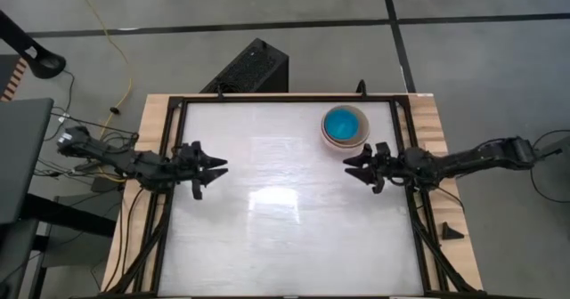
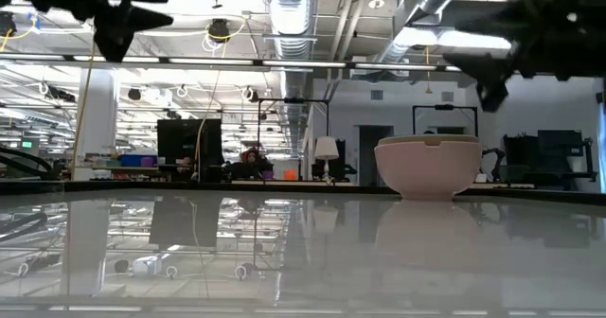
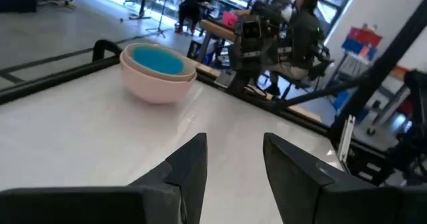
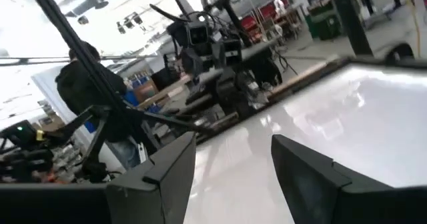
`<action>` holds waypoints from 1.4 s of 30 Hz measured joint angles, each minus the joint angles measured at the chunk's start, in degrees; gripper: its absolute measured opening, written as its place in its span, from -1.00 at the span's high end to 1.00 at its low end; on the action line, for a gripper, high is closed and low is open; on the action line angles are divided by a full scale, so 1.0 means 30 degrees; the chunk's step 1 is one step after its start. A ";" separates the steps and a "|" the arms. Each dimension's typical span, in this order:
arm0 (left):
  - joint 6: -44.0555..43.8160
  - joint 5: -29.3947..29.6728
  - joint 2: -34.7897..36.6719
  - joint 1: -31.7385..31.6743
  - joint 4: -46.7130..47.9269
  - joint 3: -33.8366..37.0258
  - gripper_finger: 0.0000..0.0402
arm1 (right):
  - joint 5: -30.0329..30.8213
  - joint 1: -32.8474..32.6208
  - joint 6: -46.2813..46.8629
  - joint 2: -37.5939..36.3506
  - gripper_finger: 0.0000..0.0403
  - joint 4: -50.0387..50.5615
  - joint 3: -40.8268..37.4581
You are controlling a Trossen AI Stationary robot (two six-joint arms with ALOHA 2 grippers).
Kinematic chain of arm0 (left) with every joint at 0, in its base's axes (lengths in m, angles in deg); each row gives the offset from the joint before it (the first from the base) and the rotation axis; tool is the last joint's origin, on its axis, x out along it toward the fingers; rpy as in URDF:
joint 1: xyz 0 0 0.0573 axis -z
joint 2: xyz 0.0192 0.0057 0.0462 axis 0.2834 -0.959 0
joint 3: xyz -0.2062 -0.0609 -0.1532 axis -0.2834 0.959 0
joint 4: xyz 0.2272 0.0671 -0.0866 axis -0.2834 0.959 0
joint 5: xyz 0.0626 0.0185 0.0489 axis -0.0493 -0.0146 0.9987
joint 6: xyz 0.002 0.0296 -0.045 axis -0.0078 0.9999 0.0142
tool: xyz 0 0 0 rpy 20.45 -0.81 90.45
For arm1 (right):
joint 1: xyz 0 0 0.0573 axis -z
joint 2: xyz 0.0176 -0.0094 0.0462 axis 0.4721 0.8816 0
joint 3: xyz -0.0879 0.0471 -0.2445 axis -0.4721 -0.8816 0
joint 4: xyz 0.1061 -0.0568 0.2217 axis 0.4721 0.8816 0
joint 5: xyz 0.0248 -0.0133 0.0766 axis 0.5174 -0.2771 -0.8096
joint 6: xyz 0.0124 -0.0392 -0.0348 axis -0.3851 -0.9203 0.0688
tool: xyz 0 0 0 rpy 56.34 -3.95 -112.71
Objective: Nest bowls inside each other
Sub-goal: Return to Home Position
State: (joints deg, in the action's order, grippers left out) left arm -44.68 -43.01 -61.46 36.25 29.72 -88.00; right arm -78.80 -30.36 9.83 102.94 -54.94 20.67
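The bowls (image 1: 345,126) stand as one nested stack at the table's far right: a salmon-pink outer bowl (image 3: 157,83) with a cream rim inside it and a blue bowl (image 3: 157,59) on top. The stack rests on its base on the white table, as the low view (image 2: 428,167) shows. My left gripper (image 1: 216,169) hovers open above the table's left side, pointing level toward the right. My right gripper (image 1: 354,165) hovers open above the right side, just in front of the stack, pointing left. Both hold nothing.
A black frame (image 1: 267,101) runs around the white table top. A small black wedge (image 1: 451,231) lies on the wooden border at the right. Beyond the far edge stands a black box (image 1: 252,67) on the floor. A person (image 3: 303,24) sits at a desk in the room.
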 joint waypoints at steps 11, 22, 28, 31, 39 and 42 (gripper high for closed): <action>-0.2346 0.0421 0.2087 -0.0007 -0.2662 0.4232 0.33 | -0.1715 0.2747 0.0021 -0.2195 -0.15 0.7257 -0.0015; -0.3071 0.1263 0.2052 -0.0043 -0.4275 0.5974 0.33 | -0.2048 0.3495 -0.6942 -0.2451 -0.15 0.7837 -0.0015; -0.2791 0.2499 0.2051 -0.0044 -0.4272 0.5974 0.33 | -0.2040 0.3495 -0.6650 -0.2444 -0.15 0.7963 -0.0015; -0.2791 0.2288 0.2051 -0.0044 -0.3885 0.5974 0.33 | -0.2040 0.3495 -0.6650 -0.2451 -0.15 0.7961 -0.0015; -0.2791 0.2267 0.2050 -0.0044 -0.0980 0.5974 0.33 | -0.2033 0.3489 -0.6643 -0.2451 -0.15 0.7961 -0.0015; -0.2788 0.2260 0.2047 -0.0044 0.0563 0.5974 0.33 | -0.2033 0.3495 -0.6643 -0.2451 -0.15 0.7961 -0.0015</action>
State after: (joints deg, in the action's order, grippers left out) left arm -53.05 -36.23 -55.32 36.12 31.40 -70.08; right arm -84.89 -19.87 -10.10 95.58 -31.06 20.62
